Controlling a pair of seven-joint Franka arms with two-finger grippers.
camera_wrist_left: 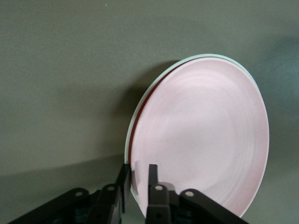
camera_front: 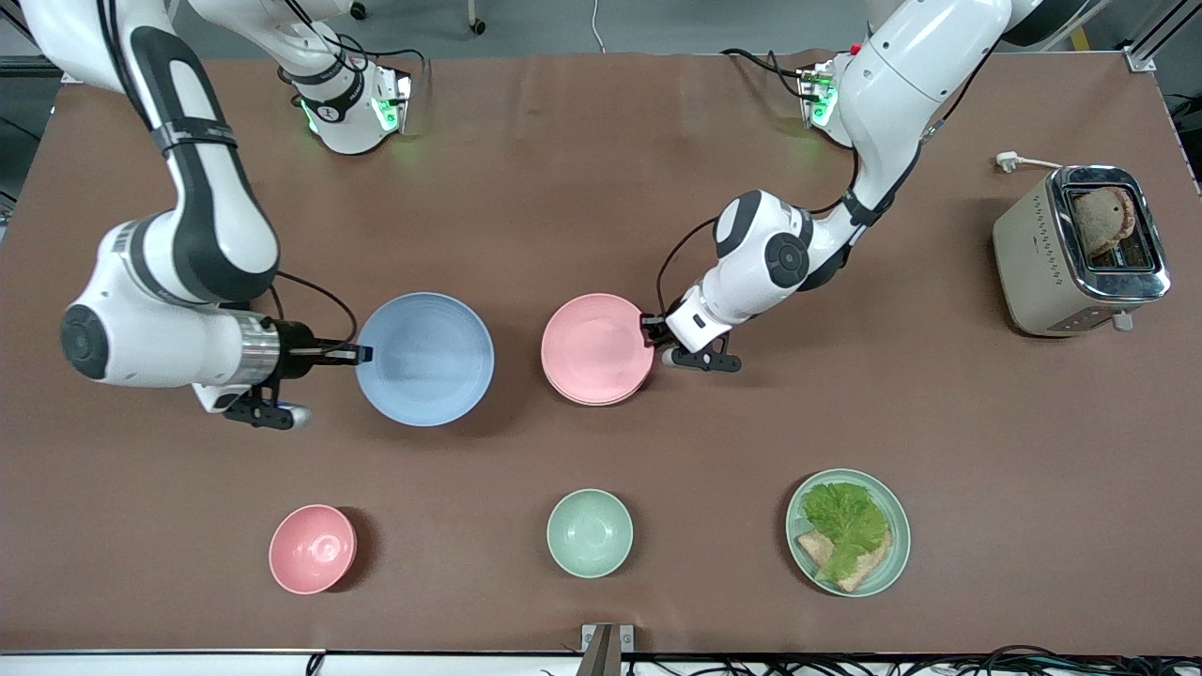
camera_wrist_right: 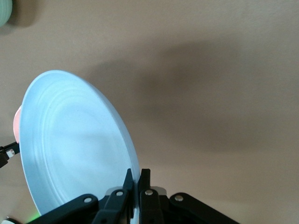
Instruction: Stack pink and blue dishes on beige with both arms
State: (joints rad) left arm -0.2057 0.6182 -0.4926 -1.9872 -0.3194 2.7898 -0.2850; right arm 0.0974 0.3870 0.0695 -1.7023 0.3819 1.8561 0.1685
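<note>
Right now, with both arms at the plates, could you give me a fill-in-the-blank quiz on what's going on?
1. The right pincer is clamped on the rim of the light ___ round matte plate.
2. The pale pink round matte plate, with the left pincer open at its rim, lies ___ the cream-beige round plate.
3. The mint-green round plate holds bread and a leaf of ___.

Missing words: blue; on; lettuce
</note>
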